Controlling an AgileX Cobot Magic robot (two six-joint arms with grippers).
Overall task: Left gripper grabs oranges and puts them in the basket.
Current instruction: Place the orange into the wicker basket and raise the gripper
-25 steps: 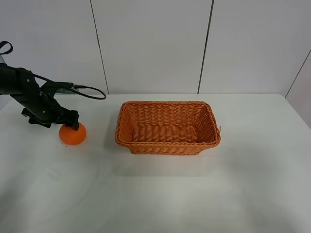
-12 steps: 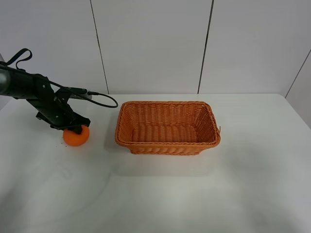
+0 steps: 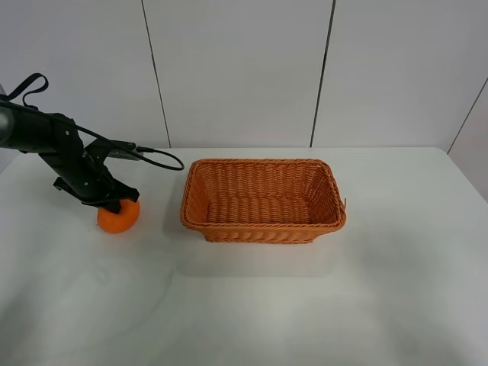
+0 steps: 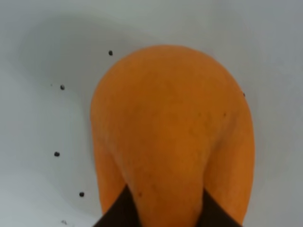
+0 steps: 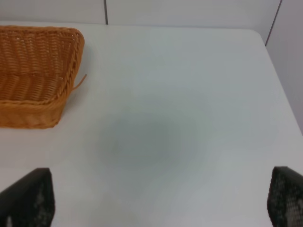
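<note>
The orange [image 3: 118, 218] sits at the table's left side, well left of the wicker basket [image 3: 263, 226]. My left gripper [image 3: 114, 204] is down on the orange's top and shut on it; whether the fruit touches the table I cannot tell. In the left wrist view the orange [image 4: 170, 127] fills the frame, with black fingers [image 4: 118, 213] on both sides of it. The basket holds nothing. My right gripper [image 5: 158, 198] is open and holds nothing, right of the basket [image 5: 33, 71]; it does not show in the exterior view.
The white table [image 3: 320, 305] runs to a panelled wall at the back. A black cable [image 3: 160, 156] loops from the left arm toward the basket's left rim. The table's right edge [image 5: 279, 90] shows in the right wrist view.
The left arm has swung a little to the right and settled over the orange. The orange has shifted slightly right with it. The basket has not moved.
</note>
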